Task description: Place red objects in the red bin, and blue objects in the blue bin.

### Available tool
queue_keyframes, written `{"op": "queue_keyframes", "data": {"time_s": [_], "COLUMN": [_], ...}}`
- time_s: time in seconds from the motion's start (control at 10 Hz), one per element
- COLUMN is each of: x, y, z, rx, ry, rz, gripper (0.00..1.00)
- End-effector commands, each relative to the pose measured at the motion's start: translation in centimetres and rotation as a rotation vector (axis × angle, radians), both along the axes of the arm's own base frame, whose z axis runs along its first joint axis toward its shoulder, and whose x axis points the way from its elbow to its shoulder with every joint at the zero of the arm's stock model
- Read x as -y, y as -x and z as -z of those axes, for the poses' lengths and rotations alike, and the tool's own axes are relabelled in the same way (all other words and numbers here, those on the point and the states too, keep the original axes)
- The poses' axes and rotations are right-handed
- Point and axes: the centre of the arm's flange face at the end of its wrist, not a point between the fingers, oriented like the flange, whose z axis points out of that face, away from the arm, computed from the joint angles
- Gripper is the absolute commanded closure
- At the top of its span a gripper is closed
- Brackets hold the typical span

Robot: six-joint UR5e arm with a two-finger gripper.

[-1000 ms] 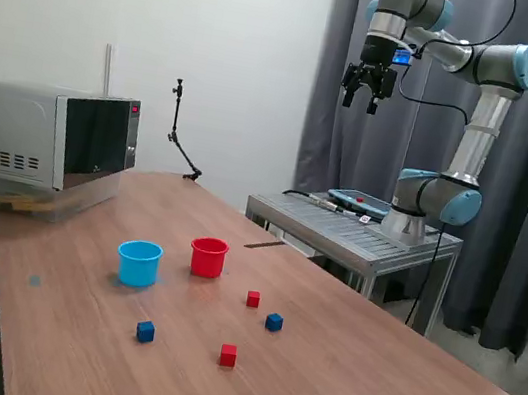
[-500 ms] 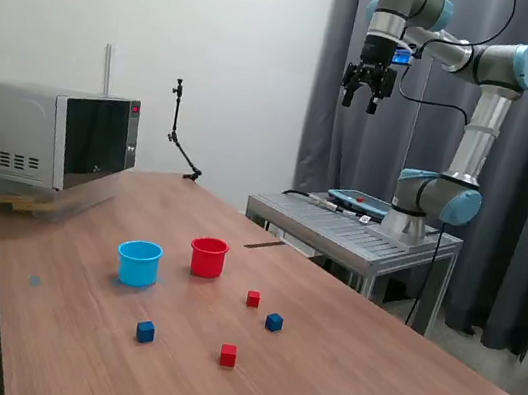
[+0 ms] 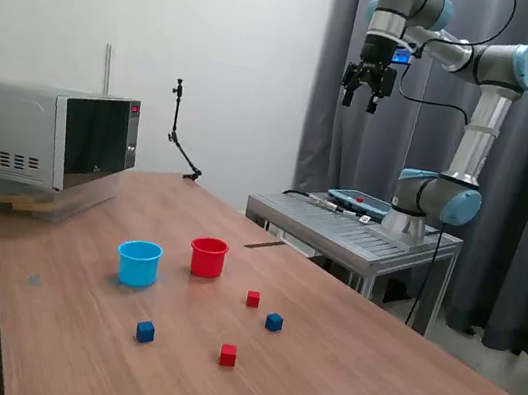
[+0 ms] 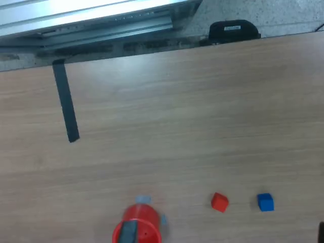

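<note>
In the exterior view, the gripper [image 3: 366, 101] is held high above the far end of the table [image 3: 366, 377], fingers spread, nothing grasped. On the wood, the blue cup [image 3: 138, 263] and red cup [image 3: 207, 257] are seen side by side. Nearer the camera, two red cubes [image 3: 253, 299] [image 3: 228, 355] and two blue cubes [image 3: 274, 322] [image 3: 145, 331] are scattered, none inside a cup.

In the wrist view, the red cup [image 4: 137, 230], one red cube [image 4: 219, 202], one blue cube [image 4: 265, 202] and a black strip [image 4: 66, 100] are shown on the tabletop.
</note>
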Motion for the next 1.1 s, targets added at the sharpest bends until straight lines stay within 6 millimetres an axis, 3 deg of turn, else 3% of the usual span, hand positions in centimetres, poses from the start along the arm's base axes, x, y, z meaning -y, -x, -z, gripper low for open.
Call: {"op": "queue_keyframes", "data": {"time_s": [0.0,0.2,0.4,0.5,0.7,1.0], "x": [-0.1,-0.5,-1.2,-1.7,-2.6,-3.4], "y": [0.1,1.2,5.2,8.2,13.4,18.0], "z": [-0.4,-1.2,-3.6,-3.2,0.8,3.6], "rx": [-0.017,-0.059,-0.133,-0.12,-0.046,-0.009], "ry": [-0.002,-0.009,-0.023,-0.021,-0.006,0.016], "rz": [0.004,0.0,-0.003,-0.004,-0.003,0.0], "gripper": [0.0,0.0,0.0,0.0,0.0,0.0]}}
